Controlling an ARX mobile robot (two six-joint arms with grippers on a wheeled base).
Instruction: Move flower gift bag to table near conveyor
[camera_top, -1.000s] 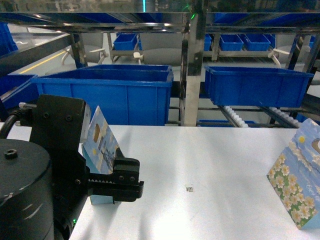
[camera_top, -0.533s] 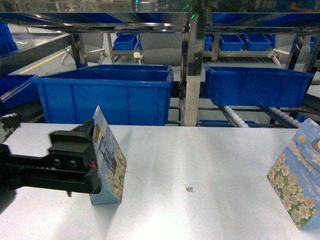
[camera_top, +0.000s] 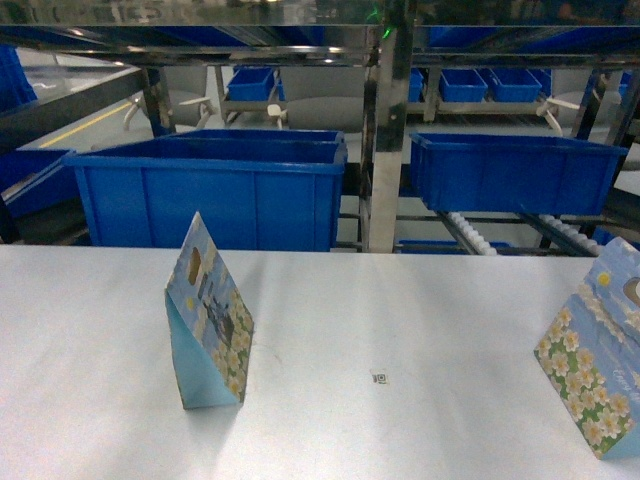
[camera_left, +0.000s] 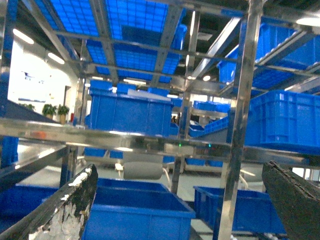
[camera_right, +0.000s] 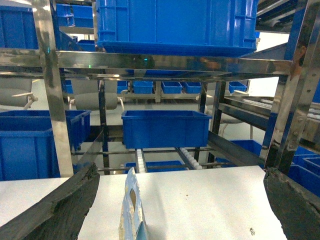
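A flower gift bag (camera_top: 208, 322) stands upright on the white table (camera_top: 400, 310) at the left, and nothing holds it. A second flower gift bag (camera_top: 598, 372) stands at the table's right edge. Neither gripper shows in the head view. The right wrist view shows my right gripper (camera_right: 181, 171) open above the table (camera_right: 210, 195). A gift bag (camera_right: 131, 210) stands edge-on below it, closer to the left finger (camera_right: 60, 210) and untouched. My left gripper (camera_left: 179, 167) is open and holds nothing; it faces the racking. Conveyor rollers (camera_top: 470, 232) run behind the table's far edge.
Large blue bins (camera_top: 215, 190) (camera_top: 510, 170) sit on the steel racking just past the table's far edge, with an upright steel post (camera_top: 380, 140) between them. A small square marker (camera_top: 378, 377) lies mid-table. More roller rows (camera_right: 187, 156) and bins (camera_right: 165, 127) fill the right wrist view.
My left arm has pulled back leftward out of the head view. It has let go of the left gift bag, which stays standing on the table. The right bag has not moved.
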